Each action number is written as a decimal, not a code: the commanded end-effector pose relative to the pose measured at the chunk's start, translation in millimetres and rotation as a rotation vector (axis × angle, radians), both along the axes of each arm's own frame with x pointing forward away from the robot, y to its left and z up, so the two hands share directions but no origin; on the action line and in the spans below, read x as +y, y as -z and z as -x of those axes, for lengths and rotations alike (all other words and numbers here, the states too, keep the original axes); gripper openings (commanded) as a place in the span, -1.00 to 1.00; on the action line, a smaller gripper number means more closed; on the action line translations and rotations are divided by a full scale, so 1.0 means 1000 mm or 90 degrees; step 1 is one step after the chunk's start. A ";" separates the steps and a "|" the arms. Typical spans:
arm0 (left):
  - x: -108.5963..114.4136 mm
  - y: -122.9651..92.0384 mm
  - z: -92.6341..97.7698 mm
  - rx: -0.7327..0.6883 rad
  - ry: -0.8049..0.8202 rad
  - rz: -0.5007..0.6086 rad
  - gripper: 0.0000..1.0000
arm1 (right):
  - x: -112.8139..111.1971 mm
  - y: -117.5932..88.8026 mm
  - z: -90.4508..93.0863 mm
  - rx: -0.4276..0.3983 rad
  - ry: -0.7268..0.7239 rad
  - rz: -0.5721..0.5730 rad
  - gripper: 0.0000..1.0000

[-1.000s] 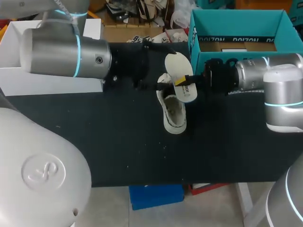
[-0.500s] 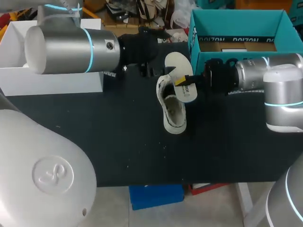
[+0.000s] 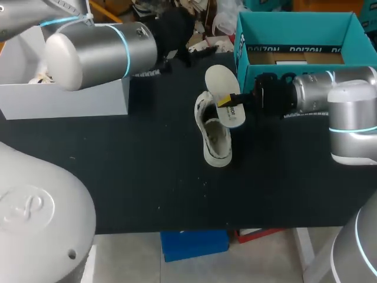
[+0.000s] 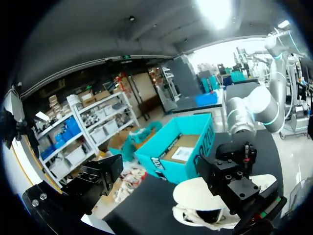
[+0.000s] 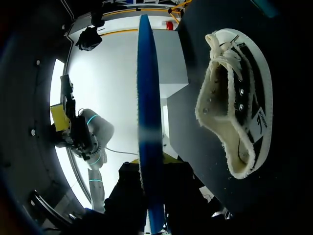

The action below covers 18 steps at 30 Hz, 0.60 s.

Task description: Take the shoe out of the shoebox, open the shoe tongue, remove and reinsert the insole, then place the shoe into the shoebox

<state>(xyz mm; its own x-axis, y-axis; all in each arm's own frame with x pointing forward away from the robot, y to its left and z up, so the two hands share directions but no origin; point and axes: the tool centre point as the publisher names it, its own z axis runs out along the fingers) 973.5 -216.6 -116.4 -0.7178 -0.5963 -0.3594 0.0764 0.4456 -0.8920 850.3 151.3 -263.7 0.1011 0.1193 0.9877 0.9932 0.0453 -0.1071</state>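
Note:
A white canvas shoe lies on the black table with its opening up. Just above its toe end my right gripper is shut on the white insole, which it holds flat over the shoe. In the right wrist view the insole shows edge-on with a blue underside between the fingers, and the shoe lies beside it. My left gripper is raised at the far side of the table, open and holding nothing. From the left wrist I see the insole, the shoe and the right gripper.
The open teal shoebox stands at the back right, just behind my right arm. A white box sits at the back left under my left arm. A blue bin shows below the table's front edge.
My left arm has lifted and drawn back from the shoe toward the far left. The right gripper, insole and shoe have not moved.

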 end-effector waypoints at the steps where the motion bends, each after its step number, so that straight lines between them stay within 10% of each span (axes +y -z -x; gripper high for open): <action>1: -0.010 -0.006 -0.030 0.035 -0.003 0.045 1.00 | 0.001 0.001 0.000 0.000 0.001 0.001 -1.00; 10: -0.027 -0.034 -0.049 0.125 0.300 -0.120 1.00 | 0.001 0.001 0.000 0.000 0.001 0.001 -1.00; 18: -0.026 -0.036 -0.047 0.117 0.306 -0.152 1.00 | 0.001 0.001 0.000 0.000 0.001 0.001 -1.00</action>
<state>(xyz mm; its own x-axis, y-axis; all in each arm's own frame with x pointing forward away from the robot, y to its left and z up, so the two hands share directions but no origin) 1018.7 -246.8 -86.6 -0.6904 -0.5432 -0.4778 0.1521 0.5367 -0.8299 850.3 151.4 -263.7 0.1010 0.1193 0.9877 0.9932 0.0453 -0.1070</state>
